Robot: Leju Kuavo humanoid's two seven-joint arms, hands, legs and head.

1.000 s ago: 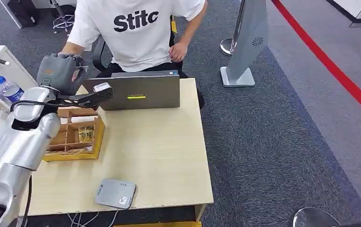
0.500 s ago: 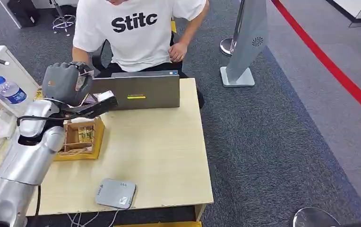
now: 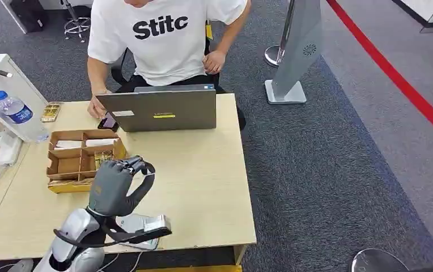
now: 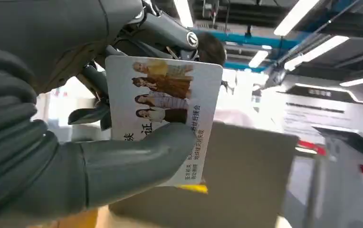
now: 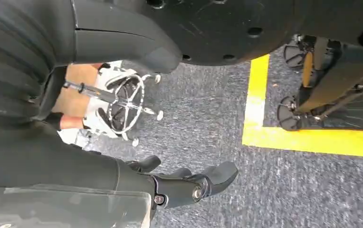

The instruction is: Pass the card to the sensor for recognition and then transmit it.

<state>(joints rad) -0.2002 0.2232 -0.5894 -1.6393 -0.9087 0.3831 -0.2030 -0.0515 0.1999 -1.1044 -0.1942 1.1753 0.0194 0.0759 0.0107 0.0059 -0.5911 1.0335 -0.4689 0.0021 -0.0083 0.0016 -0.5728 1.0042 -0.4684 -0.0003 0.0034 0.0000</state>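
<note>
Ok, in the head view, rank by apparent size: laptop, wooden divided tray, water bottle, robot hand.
1. laptop
2. wooden divided tray
3. left robot hand, though it is nearer the camera, so its rank against the tray is unsure
4. water bottle

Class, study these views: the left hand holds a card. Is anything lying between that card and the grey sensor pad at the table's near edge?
Nothing visible does. The left hand grips the card and hovers well above the grey sensor pad, with its own forearm partly covering the pad. The compartment box and laptop sit farther back.
</note>
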